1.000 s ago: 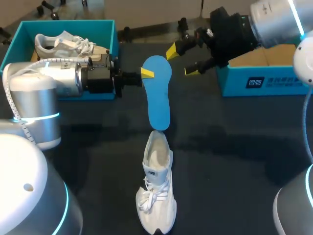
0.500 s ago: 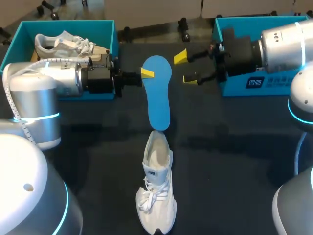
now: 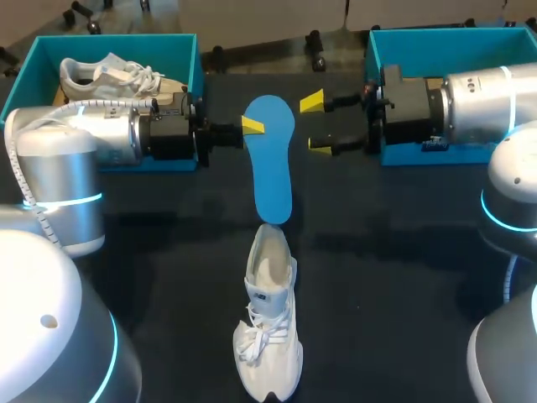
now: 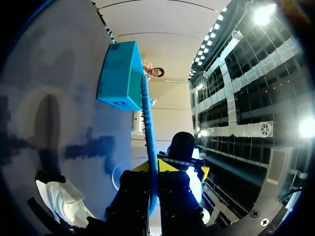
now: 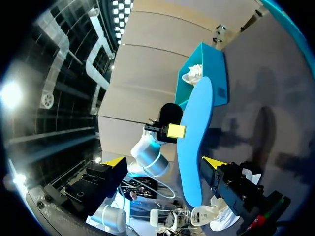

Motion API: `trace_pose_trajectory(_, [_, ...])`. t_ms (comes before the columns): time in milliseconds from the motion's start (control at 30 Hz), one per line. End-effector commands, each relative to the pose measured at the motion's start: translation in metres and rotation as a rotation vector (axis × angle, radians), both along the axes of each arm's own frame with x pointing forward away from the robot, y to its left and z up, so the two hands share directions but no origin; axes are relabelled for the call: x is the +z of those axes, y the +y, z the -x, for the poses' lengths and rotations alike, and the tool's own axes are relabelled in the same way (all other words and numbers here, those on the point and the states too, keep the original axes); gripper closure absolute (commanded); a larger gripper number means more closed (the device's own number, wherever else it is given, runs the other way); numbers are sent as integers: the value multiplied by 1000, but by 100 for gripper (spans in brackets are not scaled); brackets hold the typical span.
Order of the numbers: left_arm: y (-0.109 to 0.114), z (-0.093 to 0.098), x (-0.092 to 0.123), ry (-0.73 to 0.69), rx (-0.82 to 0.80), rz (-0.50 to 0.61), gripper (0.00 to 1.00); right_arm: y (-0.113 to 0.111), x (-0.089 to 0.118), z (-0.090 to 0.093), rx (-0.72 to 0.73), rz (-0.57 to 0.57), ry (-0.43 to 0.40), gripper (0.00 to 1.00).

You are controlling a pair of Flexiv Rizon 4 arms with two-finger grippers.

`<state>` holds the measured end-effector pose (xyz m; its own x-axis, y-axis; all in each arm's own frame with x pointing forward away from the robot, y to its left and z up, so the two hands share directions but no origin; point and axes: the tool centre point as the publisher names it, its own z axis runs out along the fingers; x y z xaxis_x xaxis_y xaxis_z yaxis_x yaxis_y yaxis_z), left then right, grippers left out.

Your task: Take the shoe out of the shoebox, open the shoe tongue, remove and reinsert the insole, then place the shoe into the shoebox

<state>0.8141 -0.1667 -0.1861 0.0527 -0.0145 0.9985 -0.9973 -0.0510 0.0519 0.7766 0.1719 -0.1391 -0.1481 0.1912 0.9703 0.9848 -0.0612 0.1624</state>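
A blue insole (image 3: 271, 164) hangs over the table with its lower end at the heel opening of the white shoe (image 3: 268, 323), which lies on the dark table. My left gripper (image 3: 250, 126) is shut on the insole's wide end. In the left wrist view the insole (image 4: 148, 123) runs edge-on out from between that gripper's (image 4: 153, 172) fingers. My right gripper (image 3: 315, 124) stands open just right of the insole, apart from it. In the right wrist view the insole (image 5: 194, 142) is ahead of that gripper (image 5: 165, 162), near one fingertip (image 5: 212, 162).
A teal shoebox (image 3: 33, 63) at the back left holds a second white shoe (image 3: 113, 75). Another teal shoebox (image 3: 436, 38) stands at the back right, behind my right arm. The dark table (image 3: 403, 294) spreads around the shoe.
My right arm has come down in front of the right shoebox, and its open gripper has levelled out beside the insole. The left arm, insole and shoe have not moved.
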Motion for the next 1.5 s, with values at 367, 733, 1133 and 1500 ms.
trace_pose_trajectory(367, [5, -15, 35, -217, 46, 79, 100, 3, -5, 3, -8, -62, 12, 0])
trace_pose_trajectory(733, [40, -19, 69, -881, 85, 215, 100, 3, -5, 3, -8, -62, 12, 0])
trace_pose_trajectory(1133, [55, 6, 70, -1456, 117, 289, 100, 3, -5, 3, -8, -62, 12, 0])
trace_pose_trajectory(1500, [57, 16, 76, -1865, 175, 305, 100, 3, -5, 3, -8, -62, 12, 0])
